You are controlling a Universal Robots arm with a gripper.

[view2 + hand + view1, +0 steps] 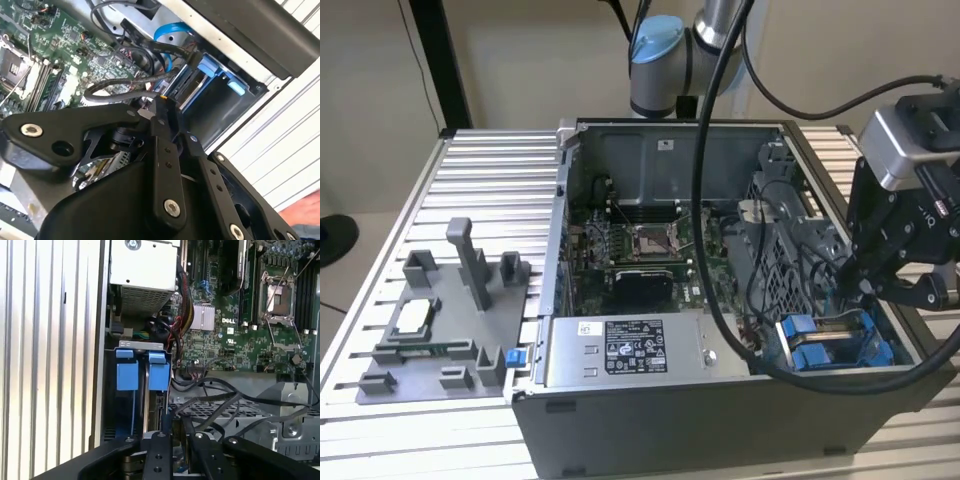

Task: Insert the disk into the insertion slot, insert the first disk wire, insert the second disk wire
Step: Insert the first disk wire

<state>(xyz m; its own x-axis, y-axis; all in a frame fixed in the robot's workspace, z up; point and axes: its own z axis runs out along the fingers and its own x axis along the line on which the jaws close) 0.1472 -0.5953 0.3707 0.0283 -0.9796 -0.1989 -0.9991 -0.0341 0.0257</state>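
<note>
The claw (pixel 863 288) hangs over the blue-railed insertion slot (pixel 832 346) in the open case (pixel 700 425).

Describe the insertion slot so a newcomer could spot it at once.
Start at the open computer case on the slatted table and go to its near corner on the exterior view's right, past the grey labelled power-supply box. The insertion slot is the metal bay by the gripper, set apart by its bright blue plastic tabs.

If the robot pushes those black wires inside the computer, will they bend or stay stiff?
Probably floppy: the black wires lie in loose curves over the metal cage, so a push would likely bend them aside. They look thin, so probably light. Being looped, they might spring back a little.
</note>
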